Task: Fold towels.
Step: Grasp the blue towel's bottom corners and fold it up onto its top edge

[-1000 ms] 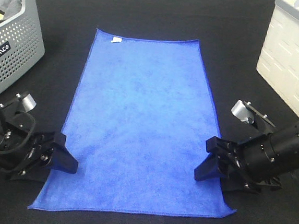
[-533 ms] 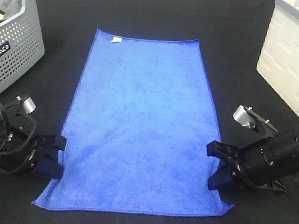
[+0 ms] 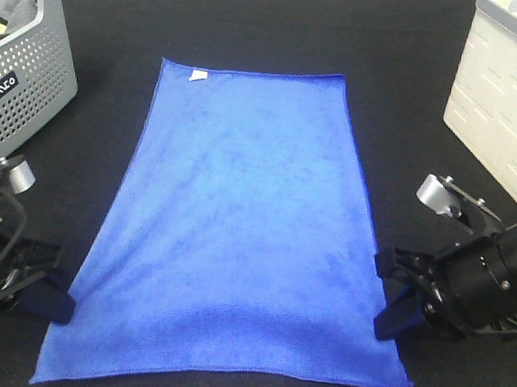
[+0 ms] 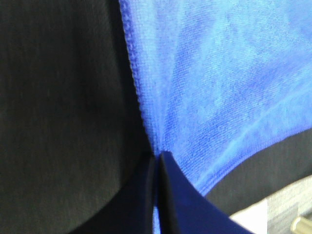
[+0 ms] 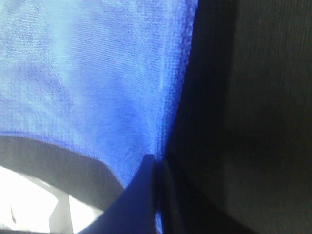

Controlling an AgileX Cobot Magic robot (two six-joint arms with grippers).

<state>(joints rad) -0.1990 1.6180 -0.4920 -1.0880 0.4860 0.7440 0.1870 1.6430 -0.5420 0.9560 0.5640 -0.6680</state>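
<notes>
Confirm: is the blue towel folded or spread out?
Spread: the towel lies in one layer, all four corners showing, no fold.

left gripper (image 4: pixel 157 165) and right gripper (image 5: pixel 158 165) pinch towel (image 3: pixel 237 228) edges.

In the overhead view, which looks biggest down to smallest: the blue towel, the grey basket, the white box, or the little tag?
1. towel, by far the largest.
2. basket and white box: they look about alike and the picture's edge cuts both off, so I won't rank them.
3. tag, the smallest.
</notes>
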